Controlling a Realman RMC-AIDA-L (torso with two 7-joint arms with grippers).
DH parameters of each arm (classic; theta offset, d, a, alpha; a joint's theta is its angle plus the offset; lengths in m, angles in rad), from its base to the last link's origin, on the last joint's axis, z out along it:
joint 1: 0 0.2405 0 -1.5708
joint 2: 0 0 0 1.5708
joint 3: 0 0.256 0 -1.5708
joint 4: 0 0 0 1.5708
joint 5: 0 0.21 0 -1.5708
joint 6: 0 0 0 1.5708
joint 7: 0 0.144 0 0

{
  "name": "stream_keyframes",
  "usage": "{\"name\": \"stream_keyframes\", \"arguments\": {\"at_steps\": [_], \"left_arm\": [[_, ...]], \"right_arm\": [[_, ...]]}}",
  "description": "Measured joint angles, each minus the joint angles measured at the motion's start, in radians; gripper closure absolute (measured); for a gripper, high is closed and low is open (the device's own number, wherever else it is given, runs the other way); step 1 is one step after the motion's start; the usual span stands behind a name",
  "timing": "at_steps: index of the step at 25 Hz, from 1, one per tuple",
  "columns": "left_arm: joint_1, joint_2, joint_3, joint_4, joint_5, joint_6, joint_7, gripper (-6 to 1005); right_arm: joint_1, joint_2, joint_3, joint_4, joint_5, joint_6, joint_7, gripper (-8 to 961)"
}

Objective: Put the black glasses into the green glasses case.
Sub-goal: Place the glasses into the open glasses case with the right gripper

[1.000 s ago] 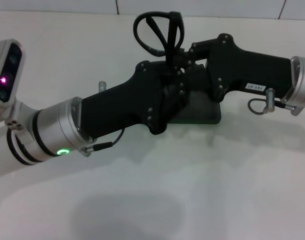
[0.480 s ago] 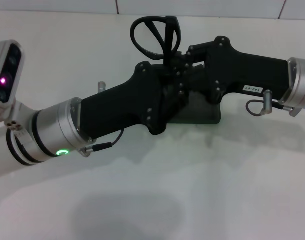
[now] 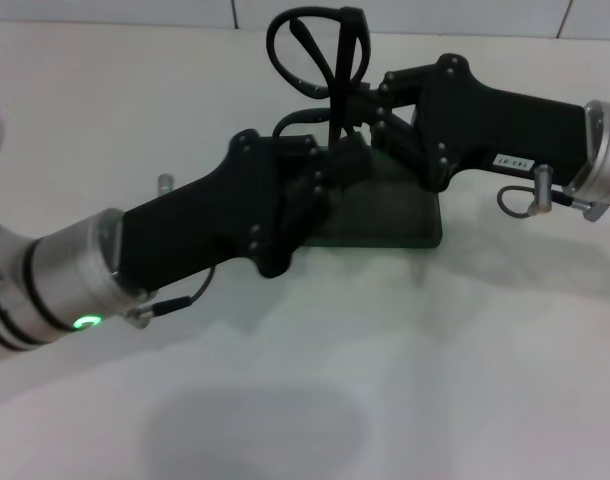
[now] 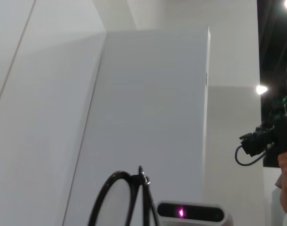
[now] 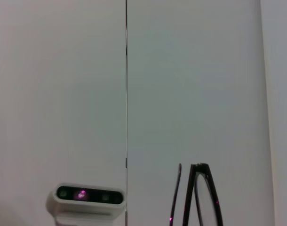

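The black glasses (image 3: 341, 60) stand upright above the table's far middle, lenses uppermost. My right gripper (image 3: 361, 100) reaches in from the right and is shut on their lower part. My left gripper (image 3: 350, 160) comes from the lower left and sits just below and to the left of that hold, over the green glasses case (image 3: 395, 215). The case lies flat on the table, its left end hidden under the left gripper and its back right part under the right one. Both wrist views look upward and show the black glasses (image 4: 144, 197) (image 5: 200, 172) close by.
The white table (image 3: 405, 380) spreads in front of the case, with a tiled wall behind it. Each wrist view shows the other arm's camera housing (image 4: 190, 213) (image 5: 84, 195). A person holding a camera (image 4: 259, 141) stands far off.
My left arm has shifted slightly to the left. The right gripper and the glasses have shifted slightly and remain raised over the case.
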Motion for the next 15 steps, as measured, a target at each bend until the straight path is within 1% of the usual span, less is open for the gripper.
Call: {"name": "stream_keyframes", "arguments": {"at_steps": [1,2,5,7,9,11,13,15], "left_arm": [[0.019,0.006,-0.009,0.0,0.0,0.023,0.0,951],[0.024,0.009,-0.012,0.0,0.0,0.029,0.0,951],[0.051,0.028,-0.022,0.0,0.001,0.056,0.001,951],[0.068,0.045,-0.024,0.0,0.002,0.075,0.003,951],[0.086,0.062,-0.025,0.001,0.001,0.094,0.004,951],[0.103,0.075,-0.037,0.002,0.0,0.112,0.003,951],[0.116,0.081,-0.047,0.002,-0.001,0.12,0.003,950],[0.129,0.083,-0.052,0.002,-0.001,0.123,0.008,950]], "right_arm": [[0.0,0.0,0.0,0.0,0.0,0.0,0.0,918],[0.0,-0.001,0.0,-0.011,0.001,0.01,0.009,918],[0.0,-0.004,-0.005,-0.064,-0.028,0.057,0.063,918],[-0.001,-0.006,-0.008,-0.147,-0.105,0.111,0.148,918],[-0.001,-0.008,-0.008,-0.273,-0.241,0.186,0.292,918],[0.005,-0.009,-0.009,-0.437,-0.448,0.242,0.502,918],[0.03,-0.005,-0.011,-0.606,-0.698,0.25,0.732,918],[0.064,-0.002,-0.024,-0.717,-0.882,0.232,0.885,918]]}}
